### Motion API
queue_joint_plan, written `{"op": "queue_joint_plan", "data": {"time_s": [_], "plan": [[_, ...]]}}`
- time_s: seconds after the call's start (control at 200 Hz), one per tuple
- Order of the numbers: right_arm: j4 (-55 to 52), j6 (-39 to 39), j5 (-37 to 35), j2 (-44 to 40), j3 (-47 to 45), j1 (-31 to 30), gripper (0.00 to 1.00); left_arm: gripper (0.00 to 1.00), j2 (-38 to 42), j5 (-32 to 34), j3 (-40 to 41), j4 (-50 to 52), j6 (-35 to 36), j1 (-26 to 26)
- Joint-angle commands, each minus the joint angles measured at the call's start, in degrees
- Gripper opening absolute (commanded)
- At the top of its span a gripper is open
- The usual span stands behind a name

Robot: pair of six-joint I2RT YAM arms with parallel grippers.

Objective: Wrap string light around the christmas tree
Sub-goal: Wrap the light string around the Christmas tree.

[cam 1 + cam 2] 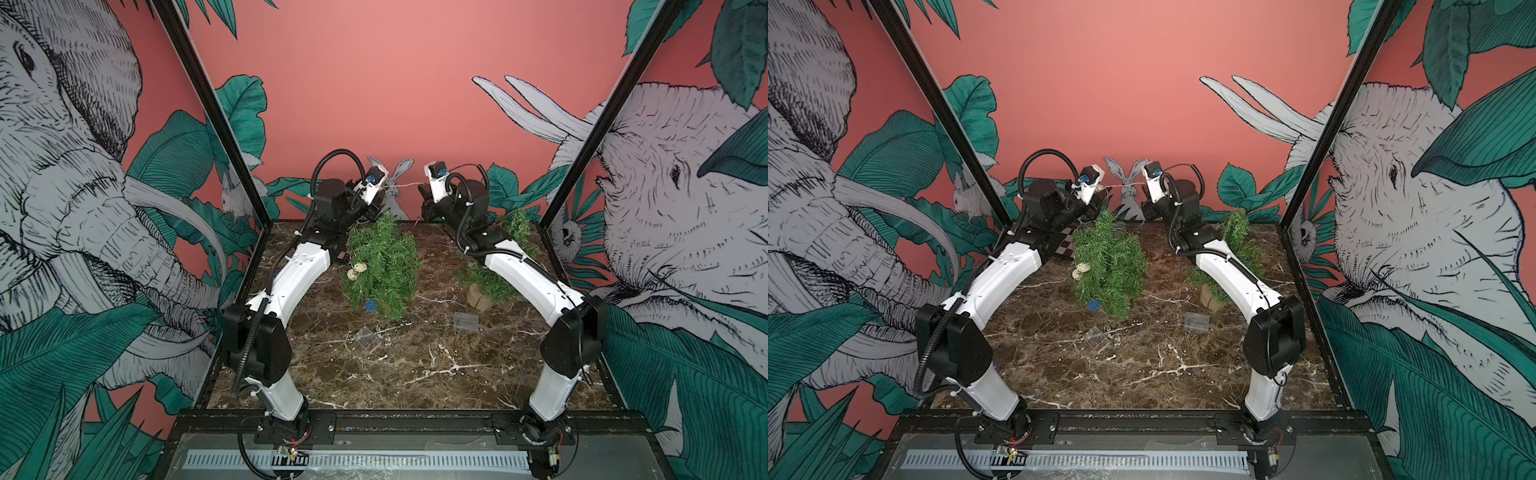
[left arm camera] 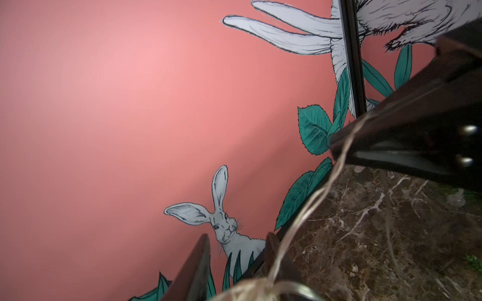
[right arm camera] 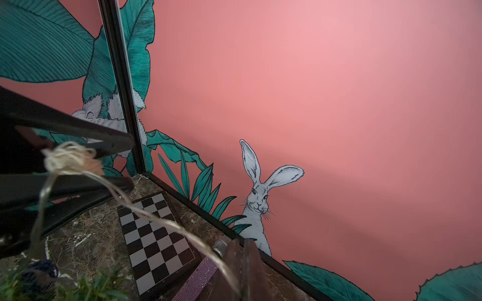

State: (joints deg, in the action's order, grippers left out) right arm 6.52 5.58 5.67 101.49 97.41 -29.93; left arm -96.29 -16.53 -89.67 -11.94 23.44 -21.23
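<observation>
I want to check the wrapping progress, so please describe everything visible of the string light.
The string light is a thin, pale, silvery wire of twisted strands, unlit as far as I see. One stretch spans the air, slightly sagging, between both grippers above the middle Christmas tree. The right gripper is shut on it. A coiled bundle sits between the parted fingers of the left gripper, and another strand drops from there toward the tree.

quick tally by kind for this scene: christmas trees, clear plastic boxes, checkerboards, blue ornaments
christmas trees: 2
clear plastic boxes: 2
checkerboard: 1
blue ornament: 1
total: 6
</observation>
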Motion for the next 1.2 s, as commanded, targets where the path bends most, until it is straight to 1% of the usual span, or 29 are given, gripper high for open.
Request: {"op": "queue_joint_plan", "data": {"time_s": [0.0, 0.075, 0.165, 0.3, 0.435, 0.545, 0.59, 0.69, 0.885, 0.92, 1.035, 1.125, 1.195], "plan": [[-2.69, 1.23, -1.25, -3.94, -1.88, 0.14, 0.0, 0.48, 4.0, 2.65, 0.79, 2.74, 0.9, 0.15], [-6.88, 1.79, -1.42, -5.59, -1.49, 0.22, 0.0, 0.54, 4.59, 4.54, 0.51, 5.21, 0.32, 0.4], [-12.96, 2.7, -3.46, -7.01, -0.83, 0.19, 0.0, 0.56, 5.53, 6.16, 0.08, 8.93, -1.62, 1.09], [-21.9, 2.12, -7.42, -9.28, -1.66, 0.15, 0.0, 0.57, 7.27, 10.42, -1.3, 17.4, -3.51, 1.39], [-25.86, -0.81, -6.46, -15.56, -6.39, 0.06, 0.0, 0.57, 9.33, 15.68, -1.46, 24.8, -5.28, 1.77], [-31.67, -1.81, -5.97, -17.74, -6.04, -0.59, 0.0, 0.57, 10.6, 17.5, -2.29, 30.22, -7.09, 2.15], [-34.02, -3.01, -4.58, -18.58, -5.49, -0.87, 0.0, 0.57, 11.42, 18.21, -2.2, 31.73, -8.04, 2.24], [-35.42, -6.4, 1.32, -20.4, -5.91, -1.89, 0.0, 0.56, 13.75, 18.47, -0.73, 33.72, -10.01, 2.29], [-37.62, -9.89, 6.26, -21.64, -6.69, -5.84, 0.0, 0.54, 19.49, 17.61, 4.56, 36.26, -14.74, 1.73], [-37.3, -10.7, 8.29, -21.82, -7.8, -6.61, 0.0, 0.54, 20.87, 18.13, 5.89, 36.61, -15.12, 1.25], [-31.56, -16.48, 18.01, -22.37, -11.67, -8.47, 0.0, 0.54, 25.58, 17.84, 10.21, 38.15, -15.82, -1.23], [-28.13, -19.93, 22.79, -22.22, -12.5, -9.65, 0.0, 0.55, 29.44, 17.67, 13.41, 39.48, -15.06, -5.07], [-26.14, -22.16, 24.89, -22.22, -12.76, -9.9, 0.0, 0.56, 32.45, 17.94, 15.75, 40.57, -14.24, -8.14]]}}
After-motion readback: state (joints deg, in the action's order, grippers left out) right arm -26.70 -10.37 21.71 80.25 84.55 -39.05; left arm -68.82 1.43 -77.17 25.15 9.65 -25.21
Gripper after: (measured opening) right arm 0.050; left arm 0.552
